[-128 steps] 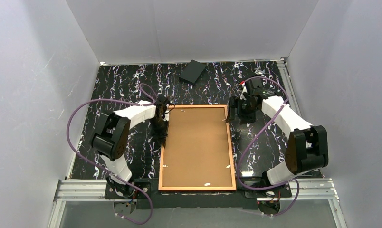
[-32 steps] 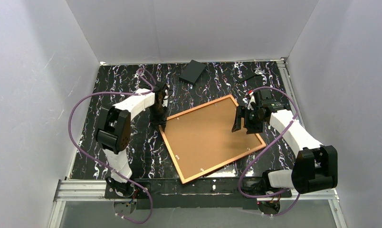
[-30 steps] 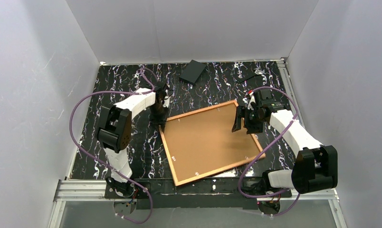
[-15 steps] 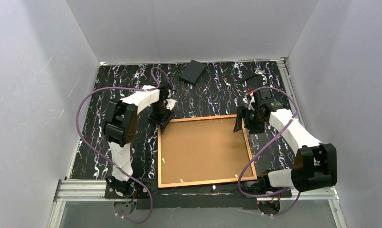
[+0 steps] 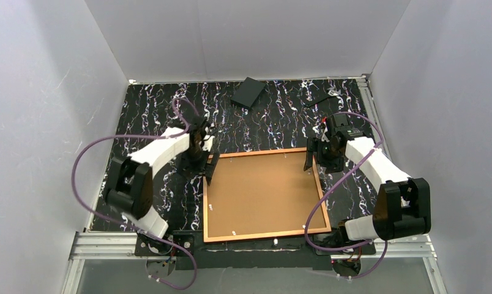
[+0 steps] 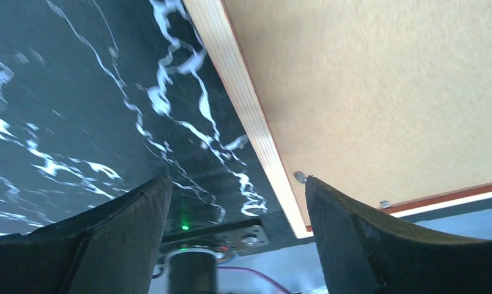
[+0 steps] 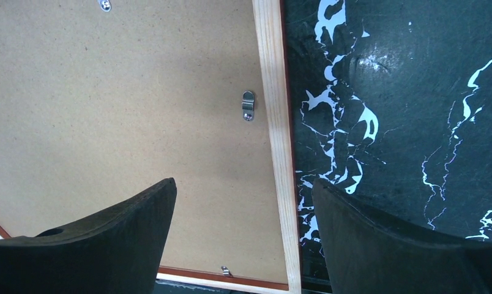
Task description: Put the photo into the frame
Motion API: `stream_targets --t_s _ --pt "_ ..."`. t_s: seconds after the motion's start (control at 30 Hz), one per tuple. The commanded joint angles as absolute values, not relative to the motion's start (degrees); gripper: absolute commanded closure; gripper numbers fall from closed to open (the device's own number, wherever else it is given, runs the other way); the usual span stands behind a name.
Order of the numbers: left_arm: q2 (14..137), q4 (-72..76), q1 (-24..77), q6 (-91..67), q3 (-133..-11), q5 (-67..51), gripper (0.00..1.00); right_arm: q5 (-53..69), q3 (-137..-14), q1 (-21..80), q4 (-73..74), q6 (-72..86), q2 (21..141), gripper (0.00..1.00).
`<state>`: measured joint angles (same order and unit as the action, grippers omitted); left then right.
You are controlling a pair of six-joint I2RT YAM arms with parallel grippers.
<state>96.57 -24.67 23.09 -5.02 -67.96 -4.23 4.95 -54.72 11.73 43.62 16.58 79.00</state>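
While the frame (image 5: pixel 205 202) is laid back-up on the black marbled table (image 5: pixel 152 110), between the two arms, a brown backing board (image 5: pixel 262 193) is seen inside it. The left gripper (image 5: pixel 205 165) is spread wide at the far left corner and the right gripper (image 5: pixel 311 160) at the far right corner. Nothing is grasped.

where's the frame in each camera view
Top external: the frame lies back-up, centre of the picture.
Left wrist: its edge runs diagonally, top centre to lower right.
Right wrist: its edge runs down the middle.
Shared landmark: the brown backing board inside it.
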Motion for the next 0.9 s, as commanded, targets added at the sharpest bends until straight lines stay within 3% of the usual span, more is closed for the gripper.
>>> stream_targets --t_s 0.0,0.33,0.63,0.73,0.87 --pt "88.08 -21.5 23.2 -17.71 -56.87 -9.2 0.22 5.28 -55.38 11.01 43.68 17.29 78.38 0.1" --pt "93.71 -15.88 23.47 -24.13 -51.08 -6.9 0.35 4.66 -54.97 10.12 44.05 18.27 78.38 0.1" --pt "94.6 -12.45 23.11 -24.73 -48.77 -6.56 0.76 4.44 -55.09 8.93 44.43 18.29 78.86 0.1" --pt "93.47 -14.96 21.76 -23.64 -50.22 -5.02 0.83 4.48 -55.06 8.88 44.38 18.3 79.5 0.1" --pt "93.12 -17.06 18.52 -21.84 -51.99 -6.4 0.83 4.73 -55.21 8.87 44.4 18.24 80.64 0.1"
